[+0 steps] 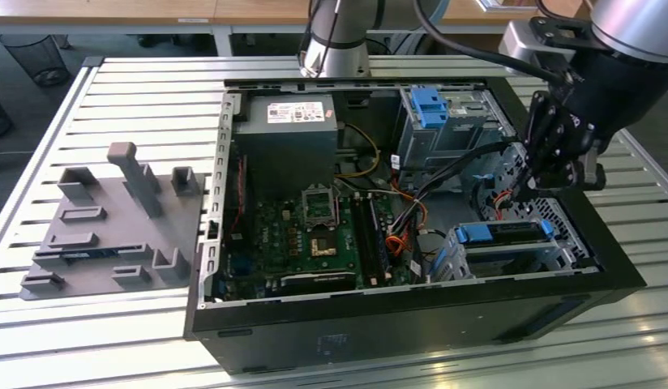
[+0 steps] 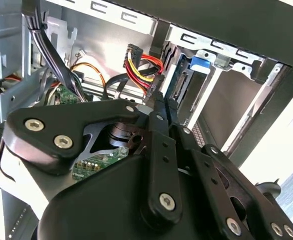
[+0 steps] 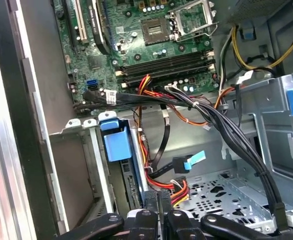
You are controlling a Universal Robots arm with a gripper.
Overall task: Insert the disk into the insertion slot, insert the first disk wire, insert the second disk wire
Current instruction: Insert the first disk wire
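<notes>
Disk (image 1: 503,233) sits in insertion slot (image 1: 528,261). Gripper (image 3: 159,196) is just beside the slot, fingers together, apparently pinching the red-yellow wire (image 3: 179,186). I'd square its plug to the disk, then push straight without twisting.

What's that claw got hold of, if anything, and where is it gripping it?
The claw looks shut on the black plug at the end of the red-and-yellow wires, pinching the plug's near end; the contact itself is partly hidden.
</notes>
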